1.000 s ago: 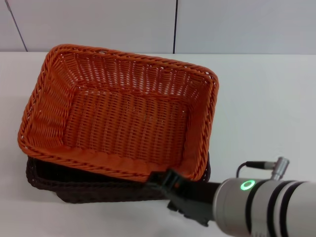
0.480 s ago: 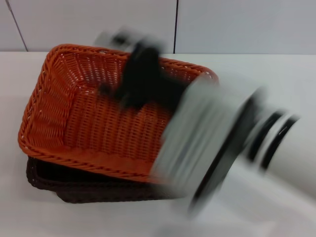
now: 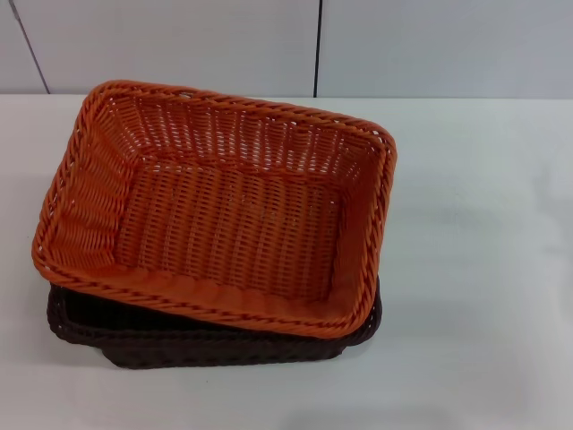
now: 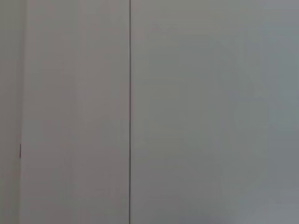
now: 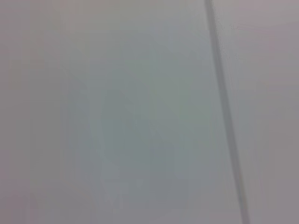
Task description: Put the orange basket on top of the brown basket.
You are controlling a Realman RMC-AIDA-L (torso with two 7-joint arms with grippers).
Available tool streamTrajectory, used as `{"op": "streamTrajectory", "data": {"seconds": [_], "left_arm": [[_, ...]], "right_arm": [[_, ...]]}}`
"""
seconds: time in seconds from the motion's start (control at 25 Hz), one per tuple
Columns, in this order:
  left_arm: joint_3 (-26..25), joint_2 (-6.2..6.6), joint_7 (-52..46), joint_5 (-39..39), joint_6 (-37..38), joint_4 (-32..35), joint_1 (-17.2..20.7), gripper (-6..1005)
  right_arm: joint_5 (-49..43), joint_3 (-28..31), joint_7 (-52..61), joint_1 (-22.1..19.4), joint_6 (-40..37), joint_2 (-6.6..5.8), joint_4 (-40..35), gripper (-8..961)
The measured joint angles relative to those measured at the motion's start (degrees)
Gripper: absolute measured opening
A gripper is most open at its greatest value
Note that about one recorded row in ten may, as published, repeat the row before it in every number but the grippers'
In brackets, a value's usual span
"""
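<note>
In the head view the orange basket (image 3: 224, 210) rests on top of the brown basket (image 3: 179, 336) on the white table. It sits a little askew, so the brown basket's rim shows along the near side and at the near right corner. Neither gripper shows in the head view. Both wrist views show only a plain grey wall with a seam, with no fingers and no basket.
The white table (image 3: 483, 269) spreads to the right of and in front of the baskets. A grey panelled wall (image 3: 403, 45) stands behind the table's far edge.
One second ago my right arm was at the basket's near right rim. Half a second ago it swept up across the view. Now it is out of view; the baskets have not moved.
</note>
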Motion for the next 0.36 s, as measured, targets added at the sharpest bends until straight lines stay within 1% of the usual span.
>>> {"op": "streamTrajectory", "data": {"seconds": [0.08, 0.12, 0.2, 0.28, 0.36], "left_arm": [[-0.49, 0.0, -2.44, 0.0, 0.1, 2.22, -1.17, 773], [-0.49, 0.0, -2.44, 0.0, 0.1, 2.22, -1.17, 773], [-0.88, 0.03, -3.23, 0.02, 0.2, 3.13, -1.76, 773], [-1.64, 0.04, -3.43, 0.09, 0.51, 4.45, -2.66, 773], [-1.76, 0.02, -3.45, 0.15, 0.63, 4.74, -2.91, 773]], "right_arm": [[1.27, -1.34, 2.3, 1.78, 8.24, 0.17, 7.78, 602], [1.27, -1.34, 2.3, 1.78, 8.24, 0.17, 7.78, 602], [3.24, -2.47, 2.56, 2.88, 10.67, 0.2, 10.44, 602], [5.33, -3.64, 2.66, 3.82, 10.95, 0.12, 11.79, 602], [5.51, -3.77, 2.69, 4.35, 11.01, 0.11, 12.75, 602]]}}
